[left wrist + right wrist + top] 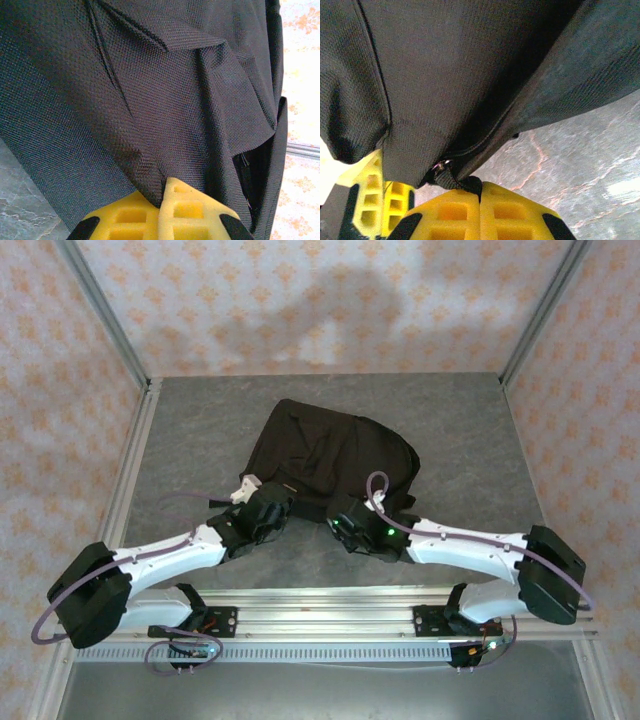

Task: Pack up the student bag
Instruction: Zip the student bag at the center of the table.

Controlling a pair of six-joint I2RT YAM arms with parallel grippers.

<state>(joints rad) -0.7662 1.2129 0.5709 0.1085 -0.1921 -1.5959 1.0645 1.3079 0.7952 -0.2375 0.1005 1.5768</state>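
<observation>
The student bag (335,452), black soft fabric, lies crumpled in the middle of the grey table (470,440). Both grippers are at its near edge. My left gripper (262,512) is shut on a raised fold of the bag's woven cloth (150,100), which is pinched between the yellow fingertips (190,200); the gripper (163,192) holds it well above the table. My right gripper (352,527) is shut (480,185) on the black zip pull tab (446,176) at the end of the bag's zipper (485,140).
The left gripper's yellow fingers (372,197) sit close beside the right one, at the bag's near edge. Aluminium frame posts (130,455) and patterned walls (330,300) enclose the table. Bare grey tabletop (580,165) lies to the right of the bag.
</observation>
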